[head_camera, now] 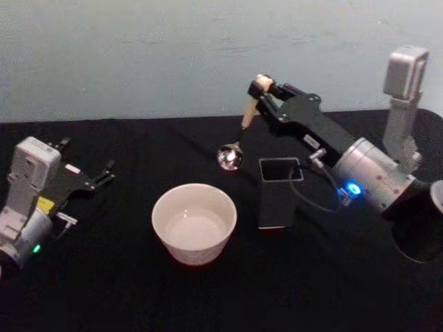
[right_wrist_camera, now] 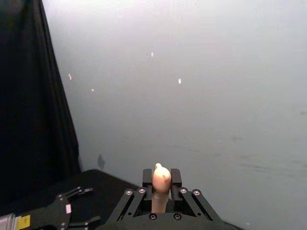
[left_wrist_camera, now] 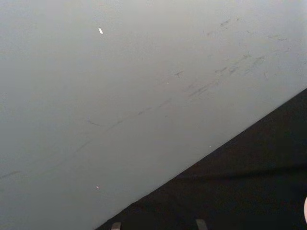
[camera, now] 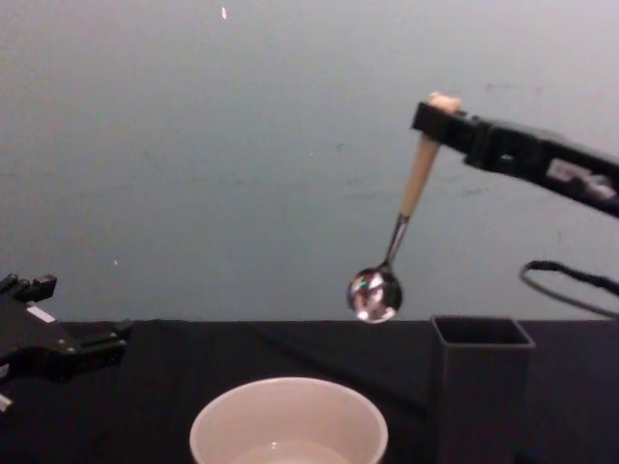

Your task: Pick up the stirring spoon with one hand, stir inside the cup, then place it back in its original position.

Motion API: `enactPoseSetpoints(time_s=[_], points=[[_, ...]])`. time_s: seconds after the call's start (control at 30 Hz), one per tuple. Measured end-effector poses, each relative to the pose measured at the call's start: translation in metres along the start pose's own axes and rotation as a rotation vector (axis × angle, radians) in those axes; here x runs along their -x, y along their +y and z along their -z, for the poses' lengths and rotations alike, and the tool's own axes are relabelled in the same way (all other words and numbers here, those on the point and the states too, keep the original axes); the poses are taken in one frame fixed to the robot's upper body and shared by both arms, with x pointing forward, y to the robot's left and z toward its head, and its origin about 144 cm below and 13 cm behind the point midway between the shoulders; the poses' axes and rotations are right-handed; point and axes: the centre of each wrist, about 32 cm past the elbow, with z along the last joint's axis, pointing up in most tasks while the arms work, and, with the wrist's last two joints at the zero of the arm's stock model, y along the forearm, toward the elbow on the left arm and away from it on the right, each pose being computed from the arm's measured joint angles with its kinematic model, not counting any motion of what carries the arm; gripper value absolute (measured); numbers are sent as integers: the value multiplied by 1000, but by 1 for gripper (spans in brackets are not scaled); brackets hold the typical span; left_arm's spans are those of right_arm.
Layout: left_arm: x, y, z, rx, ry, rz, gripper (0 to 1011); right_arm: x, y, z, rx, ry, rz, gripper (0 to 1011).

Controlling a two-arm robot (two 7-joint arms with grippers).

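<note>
My right gripper (head_camera: 261,88) is shut on the cream handle of the stirring spoon (head_camera: 239,128), near its bear-head top. The spoon hangs in the air, shiny bowl (camera: 374,293) downward, above the table between the cup and the holder box. The cream-white cup (head_camera: 194,223) stands at the table's middle front, lower and to the left of the spoon's bowl; its rim (camera: 288,411) is well below it. In the right wrist view the handle tip (right_wrist_camera: 161,184) pokes up between the gripper's fingers. My left gripper (head_camera: 104,176) rests open at the far left of the table.
A dark grey square holder box (head_camera: 280,191) stands just right of the cup, under my right arm. The table is covered in black cloth (head_camera: 124,290), with a pale wall behind it. A white rim (head_camera: 437,197) shows at the right edge.
</note>
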Motion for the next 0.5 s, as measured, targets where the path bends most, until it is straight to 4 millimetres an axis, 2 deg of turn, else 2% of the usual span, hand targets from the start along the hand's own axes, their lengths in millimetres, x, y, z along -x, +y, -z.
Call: enactPoseSetpoints(time_s=[0.5], points=[[0,0,0,0,0,0,1001,-7,-41,-18,-42,-58,66,227]])
